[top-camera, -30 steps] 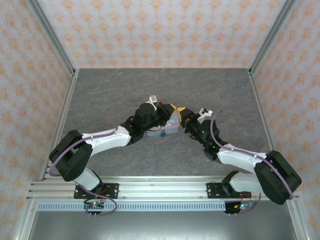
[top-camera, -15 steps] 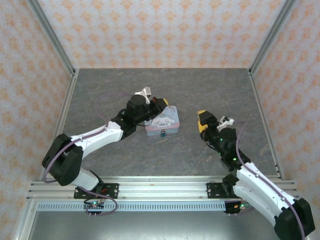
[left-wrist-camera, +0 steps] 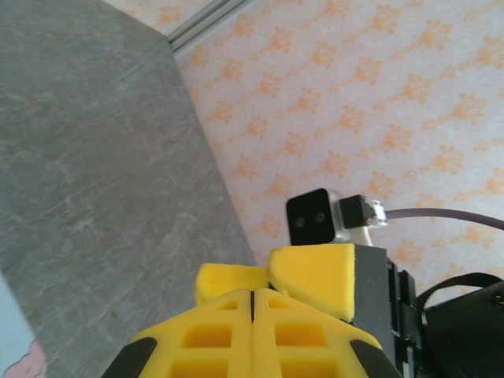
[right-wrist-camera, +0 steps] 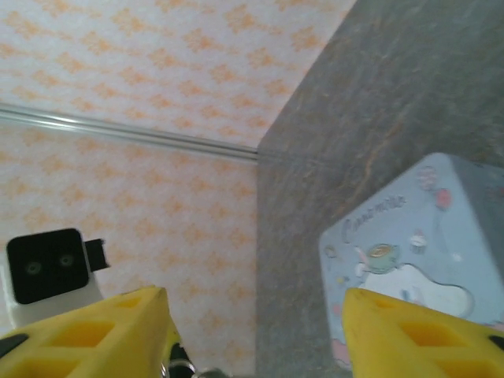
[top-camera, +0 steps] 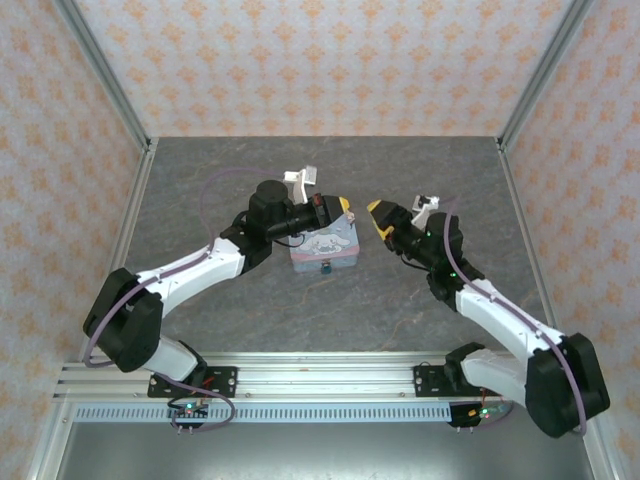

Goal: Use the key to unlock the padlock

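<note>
The pastel tin box (top-camera: 325, 245) lies mid-table, and the tiny dark padlock (top-camera: 326, 268) hangs at its near edge. My left gripper (top-camera: 340, 208) hovers over the box's far right corner with its yellow fingers (left-wrist-camera: 228, 331) pressed shut, a small pinkish thing showing at their tips. My right gripper (top-camera: 383, 215) faces it from the right, a short gap away, open and empty (right-wrist-camera: 256, 339). Its view takes in the box lid (right-wrist-camera: 417, 252). A bit of metal ring (right-wrist-camera: 177, 368) shows at that view's bottom edge; I cannot tell whether it is the key.
The grey stone-patterned table (top-camera: 250, 310) is walled by orange-patterned panels (top-camera: 320, 60) on three sides. An aluminium rail (top-camera: 320, 380) carrying both arm bases runs along the near edge. The two grippers' tips are close together above the box's right side.
The right arm pulled back to the right, then swung in again toward the box, its jaws now apart. The left gripper came off the box's corner, staying shut. The box has not moved.
</note>
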You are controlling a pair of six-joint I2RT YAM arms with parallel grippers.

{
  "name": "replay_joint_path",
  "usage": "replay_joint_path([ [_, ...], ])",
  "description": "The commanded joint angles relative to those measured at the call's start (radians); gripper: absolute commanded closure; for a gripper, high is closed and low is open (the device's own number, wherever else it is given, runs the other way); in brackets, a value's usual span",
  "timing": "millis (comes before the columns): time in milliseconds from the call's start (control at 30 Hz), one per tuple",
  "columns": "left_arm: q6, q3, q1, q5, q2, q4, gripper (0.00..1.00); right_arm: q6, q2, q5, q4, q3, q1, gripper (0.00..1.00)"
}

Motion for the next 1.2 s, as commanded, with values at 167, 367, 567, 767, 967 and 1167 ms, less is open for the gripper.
replay_joint_path([
  [167, -0.155, -0.021, 0.008, 0.033, 0.080, 0.163, 1.00, 0.063, 0.064, -0.086, 0.286, -0.003, -0.004, 0.50],
  [367, -0.255, -0.026, 0.008, 0.038, 0.104, 0.196, 1.00, 0.028, 0.069, -0.093, 0.277, 0.001, -0.004, 0.53],
  [567, -0.323, -0.041, 0.008, 0.036, 0.122, 0.252, 1.00, 0.036, 0.082, -0.098, 0.307, -0.026, -0.005, 0.53],
  [767, -0.390, -0.036, 0.007, 0.040, 0.157, 0.307, 1.00, 0.047, 0.107, -0.113, 0.343, -0.051, -0.004, 0.55],
  [967, -0.396, -0.021, 0.004, 0.041, 0.168, 0.296, 1.00, 0.052, 0.115, -0.129, 0.368, -0.072, -0.005, 0.61],
  [1167, -0.399, -0.014, 0.001, 0.035, 0.178, 0.292, 1.00, 0.064, 0.127, -0.130, 0.397, -0.089, -0.005, 0.68],
])
